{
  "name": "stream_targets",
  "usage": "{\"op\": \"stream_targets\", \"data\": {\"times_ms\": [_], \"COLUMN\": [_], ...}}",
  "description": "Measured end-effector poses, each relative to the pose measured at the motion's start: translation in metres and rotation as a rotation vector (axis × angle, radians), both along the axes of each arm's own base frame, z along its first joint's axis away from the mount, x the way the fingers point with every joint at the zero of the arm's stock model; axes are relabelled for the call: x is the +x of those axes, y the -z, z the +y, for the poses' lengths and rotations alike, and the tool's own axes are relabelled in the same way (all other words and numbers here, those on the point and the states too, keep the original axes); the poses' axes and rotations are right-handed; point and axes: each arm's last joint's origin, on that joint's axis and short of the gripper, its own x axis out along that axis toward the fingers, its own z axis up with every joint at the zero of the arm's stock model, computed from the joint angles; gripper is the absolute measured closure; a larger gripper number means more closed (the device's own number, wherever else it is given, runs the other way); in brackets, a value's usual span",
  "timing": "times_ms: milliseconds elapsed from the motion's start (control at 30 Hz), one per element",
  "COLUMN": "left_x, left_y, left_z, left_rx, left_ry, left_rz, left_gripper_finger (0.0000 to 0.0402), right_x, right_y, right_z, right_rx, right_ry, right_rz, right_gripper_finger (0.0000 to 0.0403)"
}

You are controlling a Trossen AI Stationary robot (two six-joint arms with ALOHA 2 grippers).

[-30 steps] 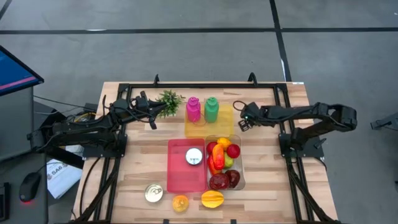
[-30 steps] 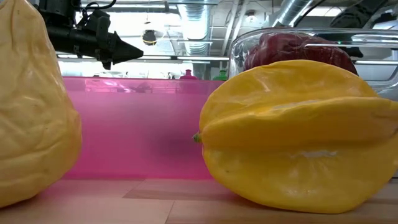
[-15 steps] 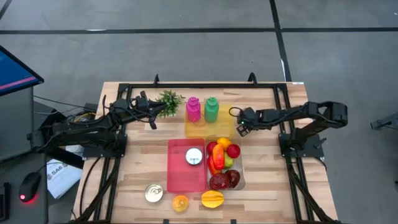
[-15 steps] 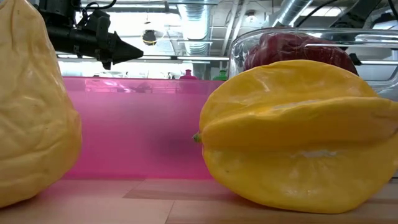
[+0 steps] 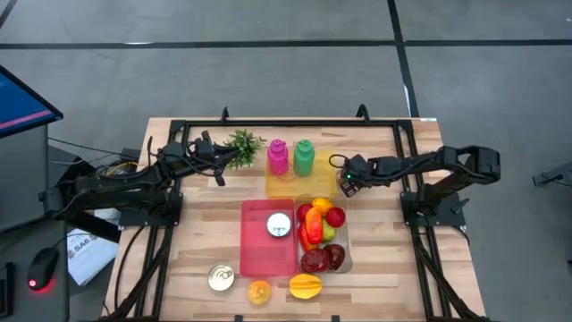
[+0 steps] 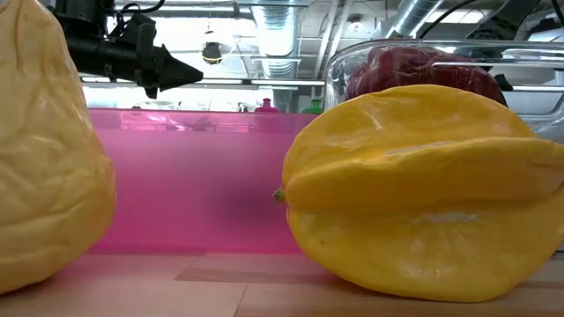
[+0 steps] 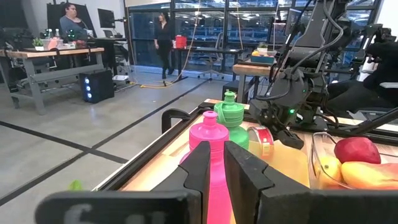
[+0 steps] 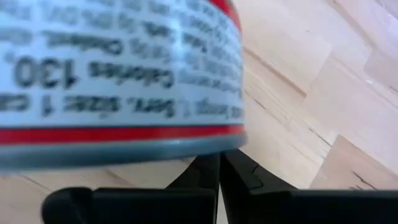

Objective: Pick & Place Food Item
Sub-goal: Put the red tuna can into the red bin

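Observation:
A can with a white label and a red band (image 8: 118, 74) fills the right wrist view, and my right gripper (image 8: 219, 163) is shut at its lower rim. In the left wrist view the can (image 7: 261, 140) sits under my right gripper (image 7: 281, 124), over the yellow tray (image 7: 298, 163). In the high view my right gripper (image 5: 347, 185) is by the far right corner of the clear fruit container (image 5: 347, 234). My left gripper (image 5: 217, 172) waits off the table beside the small plant (image 5: 241, 143), its fingers a narrow gap apart (image 7: 216, 163). My right gripper has its fingertips (image 8: 208, 167) against the can's grey bottom rim (image 8: 186, 147), with hardly any gap between them. It comes steeply down from the table's right side. The can lies on its side past the fingertips. Whether it is lifted off the yellow tray cannot be told.
Pink bottle (image 5: 278, 157) and green bottle (image 5: 305, 157) stand on the yellow tray. A pink tray (image 5: 259, 255) holds a second can (image 5: 279, 225). A third can (image 5: 221, 277), an orange fruit (image 5: 259, 292) and a starfruit (image 5: 305, 286) lie near the near edge.
My right gripper has moved toward the table's left and near edge, from beside the yellow tray's right side to the far right corner of the clear container. It has stayed there for the last half second.

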Motion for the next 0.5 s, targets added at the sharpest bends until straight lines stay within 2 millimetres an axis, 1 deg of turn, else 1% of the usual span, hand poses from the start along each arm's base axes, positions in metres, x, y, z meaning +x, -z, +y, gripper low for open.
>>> {"op": "stream_targets", "data": {"times_ms": [367, 500], "left_x": [0.0000, 0.0000], "left_y": [0.0000, 0.0000], "left_z": [0.0000, 0.0000], "left_rx": [0.000, 0.000], "left_ry": [0.000, 0.000], "left_rz": [0.000, 0.000], "left_gripper_finger": [0.0367, 0.0367], "right_x": [0.0008, 0.0042], "right_y": [-0.0011, -0.0096], "right_z": [0.0024, 0.0029], "right_rx": [0.034, 0.070], "right_ry": [-0.071, -0.126], "right_rz": [0.020, 0.067], "right_gripper_finger": [0.0403, 0.0403]}}
